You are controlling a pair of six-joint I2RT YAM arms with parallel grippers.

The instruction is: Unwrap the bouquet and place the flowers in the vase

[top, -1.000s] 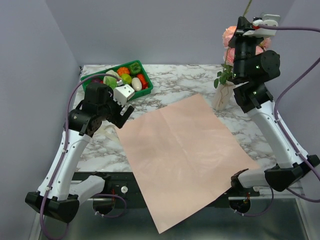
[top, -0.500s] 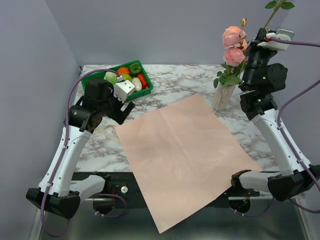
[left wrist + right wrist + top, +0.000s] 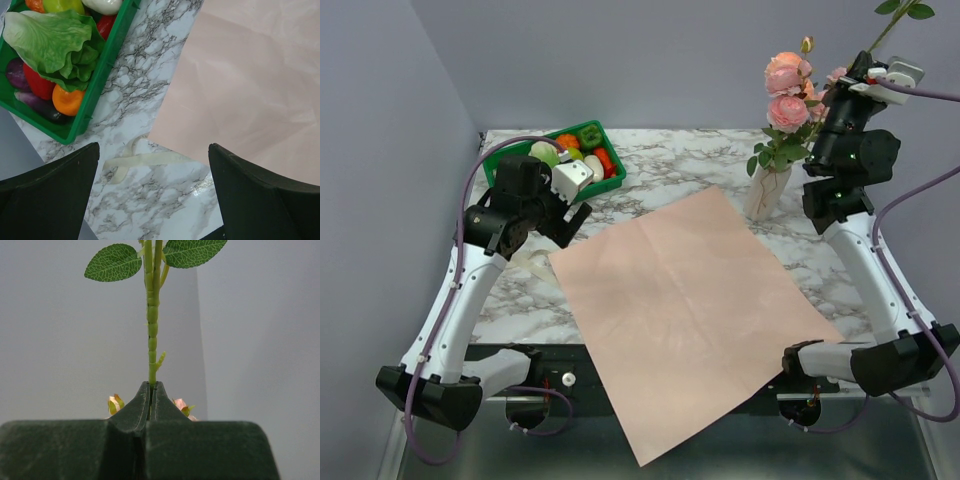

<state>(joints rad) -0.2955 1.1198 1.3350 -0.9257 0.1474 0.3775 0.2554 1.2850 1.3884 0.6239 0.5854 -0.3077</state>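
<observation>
**STEM POISED HIGH ABOVE THE VASE**

My right claw [image 3: 151,392], clenched on a thin green leafy stem [image 3: 152,330], hangs high over the far right corner of the marble-patterned table [image 3: 670,160]. The small cream-white narrow-necked vase [image 3: 763,195] stands below the claw and a little toward my left. Pink and peach artificial roses [image 3: 785,80] are already standing in its neck. The stem's long axis runs up and away from my fingertips, tilted to the right, with its leaves topmost. Its lower end is hidden behind the claw. I judge the coming move to be a descent, bottom end first, into that crowded narrow mouth. My left claw [image 3: 154,148], spread wide and grasping nothing, hovers well apart from the vase, across the flat sheet of pink wrapping paper [image 3: 680,300]. It sits above a loose cream ribbon [image 3: 145,160] beside a green plastic crate of toy vegetables [image 3: 102,77].
</observation>
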